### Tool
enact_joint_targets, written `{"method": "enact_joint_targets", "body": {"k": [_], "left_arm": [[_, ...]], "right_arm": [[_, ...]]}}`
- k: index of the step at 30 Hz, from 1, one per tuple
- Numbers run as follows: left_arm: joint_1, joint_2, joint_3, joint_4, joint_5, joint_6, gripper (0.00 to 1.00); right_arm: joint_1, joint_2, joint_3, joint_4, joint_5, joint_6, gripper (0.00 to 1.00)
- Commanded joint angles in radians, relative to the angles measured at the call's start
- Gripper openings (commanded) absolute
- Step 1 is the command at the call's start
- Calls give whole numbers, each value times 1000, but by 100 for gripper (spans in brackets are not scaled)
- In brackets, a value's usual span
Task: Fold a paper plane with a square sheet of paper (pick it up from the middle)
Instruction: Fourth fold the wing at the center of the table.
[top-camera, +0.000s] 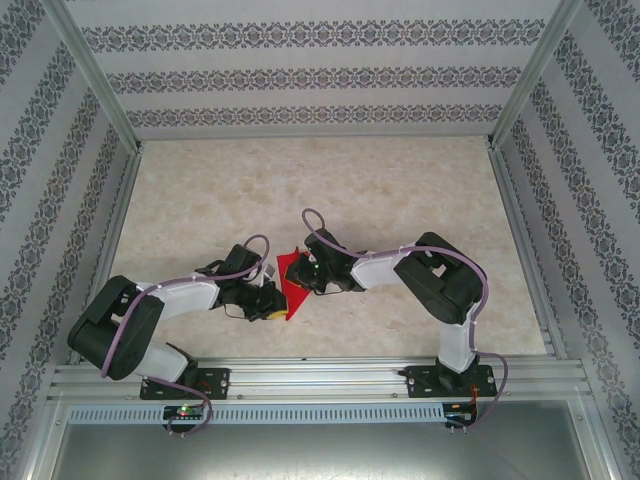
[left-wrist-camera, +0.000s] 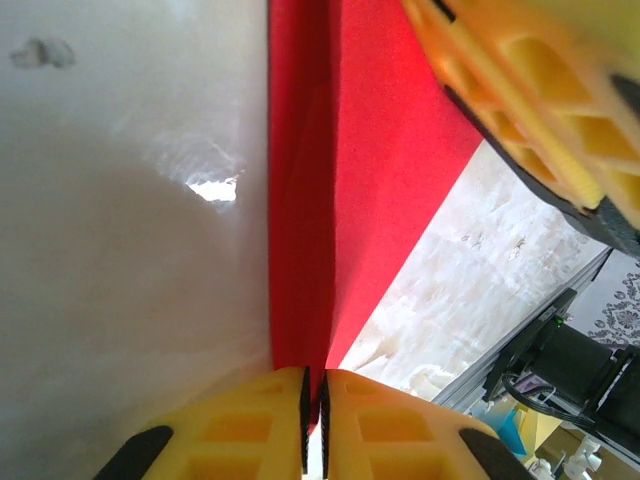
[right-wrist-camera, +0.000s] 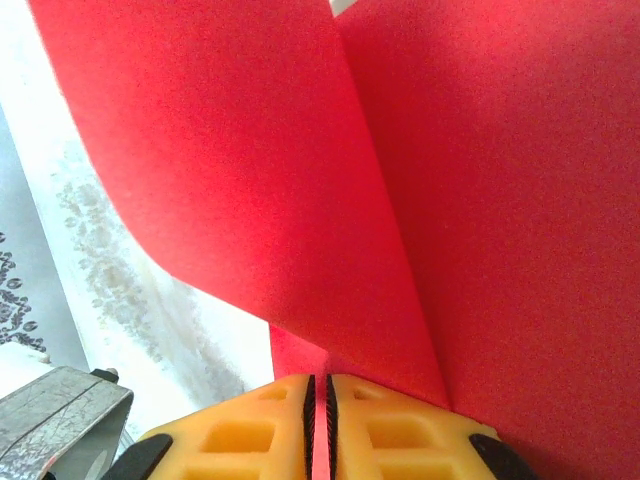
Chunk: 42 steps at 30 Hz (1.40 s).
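The left arm folds back to an elbow at the near left, and its forearm runs right, low over the table, to the left gripper (top-camera: 270, 300). The right arm rises from its base to a bent elbow, and its forearm reaches left to the right gripper (top-camera: 310, 272). The two grippers meet just left of the middle, near the front edge.

The table (top-camera: 400, 190) is pale, marbled beige. Walls (top-camera: 300, 80) papered in dark floral bands surround it, and an aluminium rail (top-camera: 320, 378) runs along the near side.

The red paper (top-camera: 290, 285) stands folded between the two grippers. In the left wrist view the yellow fingers (left-wrist-camera: 260, 420) are pinched together on its lower edge along the crease. In the right wrist view the fingers (right-wrist-camera: 375, 420) are likewise clamped on the bottom of the folded sheet, whose flaps spread above.
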Motion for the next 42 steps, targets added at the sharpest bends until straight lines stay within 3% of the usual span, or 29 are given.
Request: {"method": "enact_joint_targets", "body": {"k": [1,9,17,24,27,32,38,42], "left_arm": [[-18,-5,-8,-37,22,21,10],[-43,79,-10,-32,34,42,3],[-85,88,-22,-111,-8,48,6],[-85,-102,-1,-210,-59,40,22],[-85,-210,23,-235,-114,19,23],[-84,-253,11,-78,-144,-45,16],[-84,-145,-38,216,-149,-136,12],[-84,-86,-43,308,-117,-152,12]], "right_arm": [[12,69,-25,-170,55,-29,16],[15,81,-15,-188,51,-39,16],[15,89,1,-224,59,-51,16],[16,86,5,-244,67,-63,16],[15,87,5,-244,66,-62,15],[14,87,1,-244,67,-62,16],[14,83,-2,-242,66,-61,15],[14,86,-3,-240,64,-62,15]]}}
